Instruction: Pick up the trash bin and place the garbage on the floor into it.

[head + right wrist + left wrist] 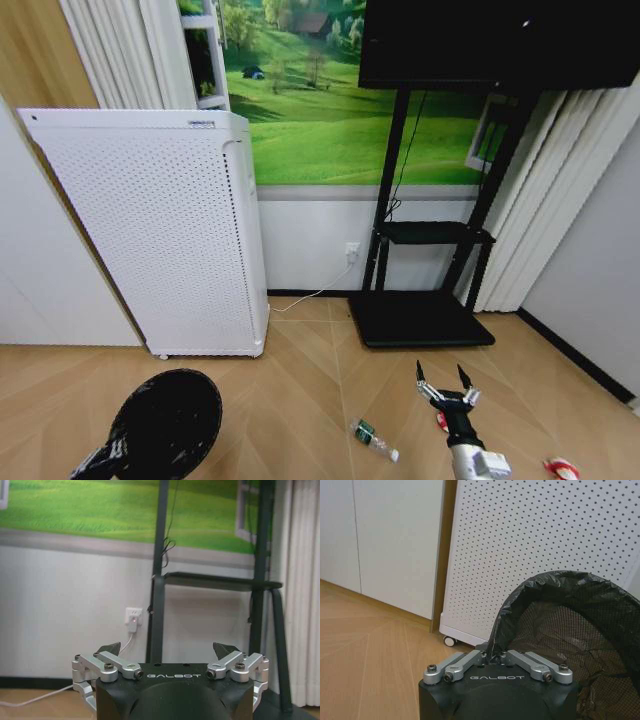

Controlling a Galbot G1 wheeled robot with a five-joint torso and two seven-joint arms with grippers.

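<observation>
Nearest the head camera, at about seven o'clock, the trash bin (165, 420) hung tilted off the floor (300, 400), its mouth lined with a black bag; the left gripper (495, 656) had its jaws closed tight on the bin's rim, the fingers (462, 664) drawn in together over the bag's edge. At about five o'clock the right gripper (447, 382) hovered above the parquet with its jaws spread wide and nothing between them — the two dark fingertips (108, 649) stood well apart in the right wrist view. On the floor just beside that arm, toward six o'clock, lay the clear bottle (374, 439) with its green label. One red-and-white scrap (560, 467) lay at about four o'clock, near the frame's edge; another red scrap (442, 421) peeked out from behind the right arm. At ten o'clock, behind the bin, stood the tall white perforated appliance (150, 230), and at one o'clock a black stand (425, 270) against the wall.
</observation>
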